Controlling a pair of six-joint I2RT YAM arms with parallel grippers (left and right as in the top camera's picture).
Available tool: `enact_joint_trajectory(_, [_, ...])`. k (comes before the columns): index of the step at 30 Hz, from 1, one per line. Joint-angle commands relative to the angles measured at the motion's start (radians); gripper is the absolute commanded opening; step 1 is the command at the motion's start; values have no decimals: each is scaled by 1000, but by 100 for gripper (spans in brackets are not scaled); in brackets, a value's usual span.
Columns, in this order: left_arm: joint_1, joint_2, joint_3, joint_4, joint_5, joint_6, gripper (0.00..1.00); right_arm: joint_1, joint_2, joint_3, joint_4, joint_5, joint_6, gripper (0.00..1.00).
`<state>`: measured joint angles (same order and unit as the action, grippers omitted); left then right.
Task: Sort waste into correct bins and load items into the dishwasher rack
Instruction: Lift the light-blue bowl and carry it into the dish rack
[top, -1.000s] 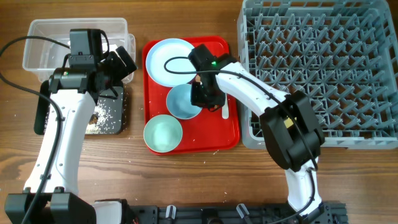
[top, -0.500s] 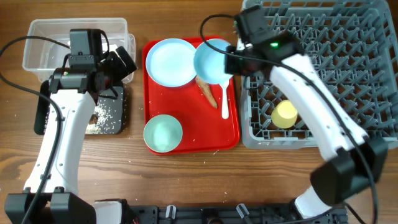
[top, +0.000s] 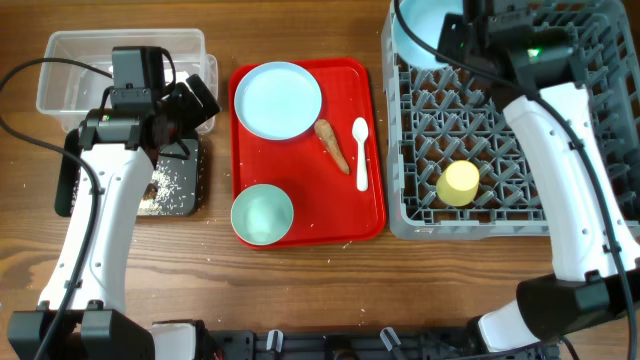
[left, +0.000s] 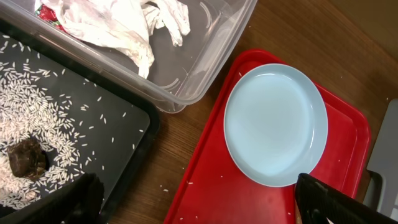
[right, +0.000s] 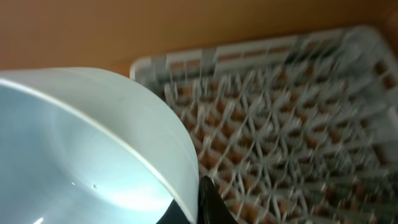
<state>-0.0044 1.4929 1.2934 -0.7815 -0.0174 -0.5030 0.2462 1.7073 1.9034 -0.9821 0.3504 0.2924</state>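
Progress: small light-blue bowl (top: 418, 38) is gripped by right claw (top: 458, 38) above far-left corner of rack (top: 560, 110); yellow cup (top: 458, 184) is racked; paper (left: 118, 25) and rice (left: 31, 106) are binned; left claw (left: 199, 204) is spread, empty. Yet to be cleared from red tray (top: 312, 205): plate (top: 277, 100), mint-green bowl (top: 262, 214), spoon (top: 361, 153), carrot stick (top: 333, 146).

A small light-blue bowl (top: 418, 35) hangs over the far left corner of the grey dishwasher rack (top: 480, 120), which holds a yellow cup (top: 458, 184). Left of the rack lie a pale blue plate (top: 278, 100), carrot-like stick (top: 333, 146), white spoon (top: 361, 152) and mint-green bowl (top: 262, 214). Crumpled paper (left: 118, 25) sits in the clear tub (left: 205, 37); rice (left: 37, 112) and a brown lump (left: 26, 158) lie in the black tray (left: 118, 143).
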Motion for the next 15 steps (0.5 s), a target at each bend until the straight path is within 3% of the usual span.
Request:
enact_joint_trajectory(1, [3, -8, 14, 2, 1, -6, 100, 2, 21, 41, 64, 195, -32, 4])
enact_joint_trajectory(7, [4, -8, 14, 2, 1, -6, 100, 1, 163, 39, 211, 498, -114, 4])
enact_joint_trajectory(12, [4, -8, 14, 2, 1, -6, 100, 3, 331, 39, 338, 551, -162, 5])
enact_joint_trajectory(15, [4, -8, 14, 2, 1, -6, 100, 3, 413, 39, 412, 680, -164, 4])
